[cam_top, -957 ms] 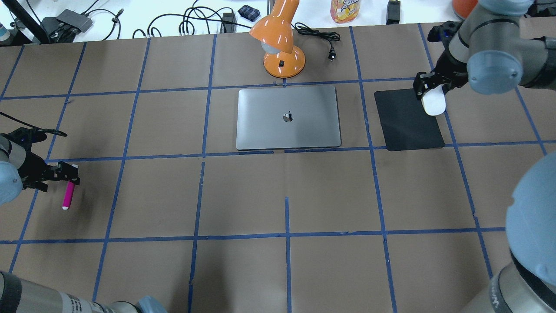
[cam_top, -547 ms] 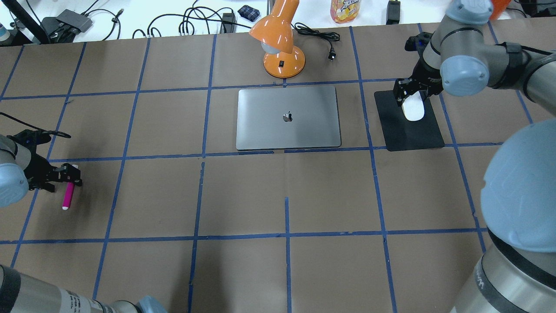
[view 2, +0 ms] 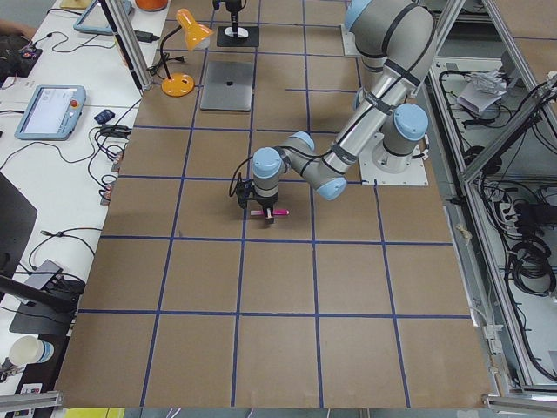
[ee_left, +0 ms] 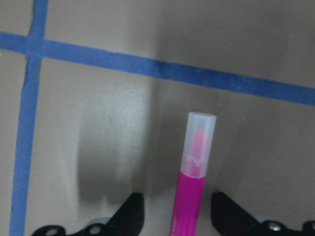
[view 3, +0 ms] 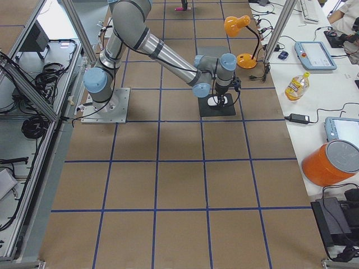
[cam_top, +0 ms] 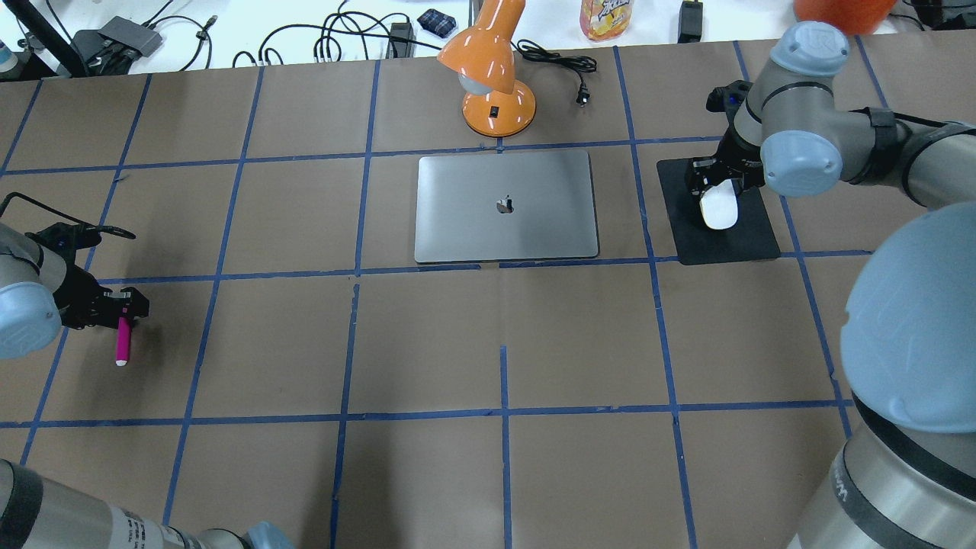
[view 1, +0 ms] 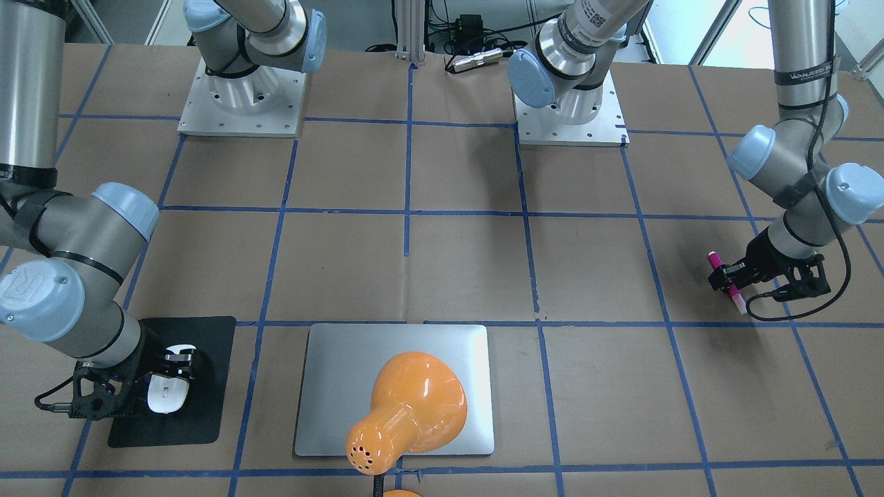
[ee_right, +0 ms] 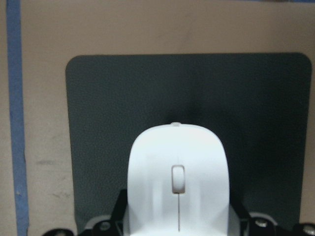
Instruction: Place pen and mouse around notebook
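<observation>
The pen [cam_top: 121, 343] lies near the table's [cam_top: 427, 358] left edge between the spread fingers of my left gripper [cam_top: 127, 309], while my right gripper [cam_top: 713, 189] pinches the mouse [cam_top: 719, 209] over the black mat [cam_top: 743, 240] beside the notebook [cam_top: 473, 229].

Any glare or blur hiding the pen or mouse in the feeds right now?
Left wrist view: pen sharp, soft shadow on its left. Right wrist view: mouse bright, centre line readable against the dark mat. Overhead view: glare on the lamp, mild sheen on the laptop.
</observation>
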`<act>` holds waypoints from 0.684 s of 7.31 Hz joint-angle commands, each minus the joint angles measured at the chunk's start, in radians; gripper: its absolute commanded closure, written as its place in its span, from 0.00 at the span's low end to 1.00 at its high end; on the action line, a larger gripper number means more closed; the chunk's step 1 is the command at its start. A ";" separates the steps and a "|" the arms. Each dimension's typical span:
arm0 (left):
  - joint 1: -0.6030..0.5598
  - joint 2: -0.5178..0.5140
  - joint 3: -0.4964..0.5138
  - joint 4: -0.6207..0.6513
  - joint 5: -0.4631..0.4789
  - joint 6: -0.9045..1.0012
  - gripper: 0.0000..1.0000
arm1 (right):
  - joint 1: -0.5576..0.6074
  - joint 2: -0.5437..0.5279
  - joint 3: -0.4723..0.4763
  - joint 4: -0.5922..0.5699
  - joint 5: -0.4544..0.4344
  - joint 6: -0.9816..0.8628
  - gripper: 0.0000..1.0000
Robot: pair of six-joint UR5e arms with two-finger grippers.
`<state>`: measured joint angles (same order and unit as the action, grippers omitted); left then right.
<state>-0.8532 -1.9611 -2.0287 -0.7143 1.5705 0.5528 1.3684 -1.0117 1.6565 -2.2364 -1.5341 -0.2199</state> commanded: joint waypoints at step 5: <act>-0.003 0.025 0.008 -0.011 0.003 0.010 1.00 | 0.000 0.013 0.009 0.008 -0.047 0.034 0.05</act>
<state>-0.8558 -1.9415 -2.0213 -0.7241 1.5813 0.5572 1.3683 -1.0052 1.6657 -2.2316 -1.5756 -0.1861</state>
